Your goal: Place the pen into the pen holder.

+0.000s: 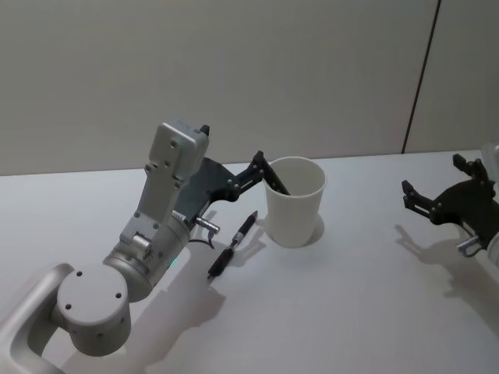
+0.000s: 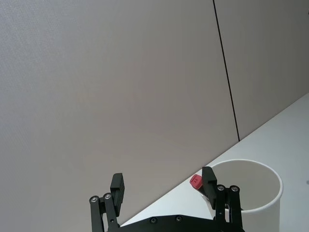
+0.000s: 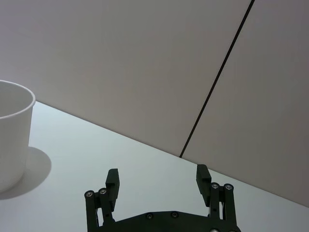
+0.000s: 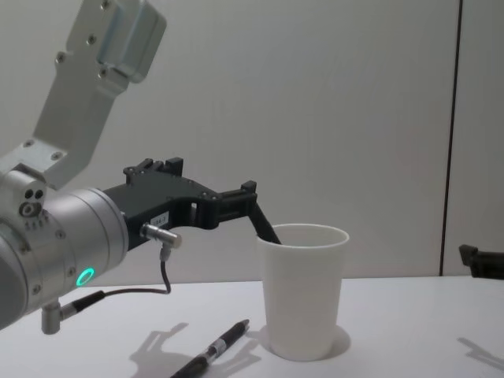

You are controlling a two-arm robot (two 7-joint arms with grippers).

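Observation:
The pen holder (image 1: 295, 206) (image 4: 303, 299) is a plain white paper cup standing upright mid-table. One black pen (image 1: 274, 181) (image 4: 266, 227) stands slanted inside it, leaning on the rim; its red end (image 2: 195, 181) sticks out beside one finger (image 2: 208, 180) of my left gripper. My left gripper (image 1: 257, 165) (image 2: 163, 186) (image 4: 248, 193) hovers at the cup's rim on its left side, open, jaws wide apart. A second black pen (image 1: 232, 245) (image 4: 216, 346) lies flat on the table just left of the cup. My right gripper (image 1: 437, 201) (image 3: 157, 176) is open in the air far to the right.
The white table (image 1: 351, 312) runs back to a grey wall with a dark vertical seam (image 1: 421, 78). My left arm's silver joints (image 1: 148, 257) sit low at the front left. The cup (image 3: 12, 145) also shows at the left edge of the right wrist view.

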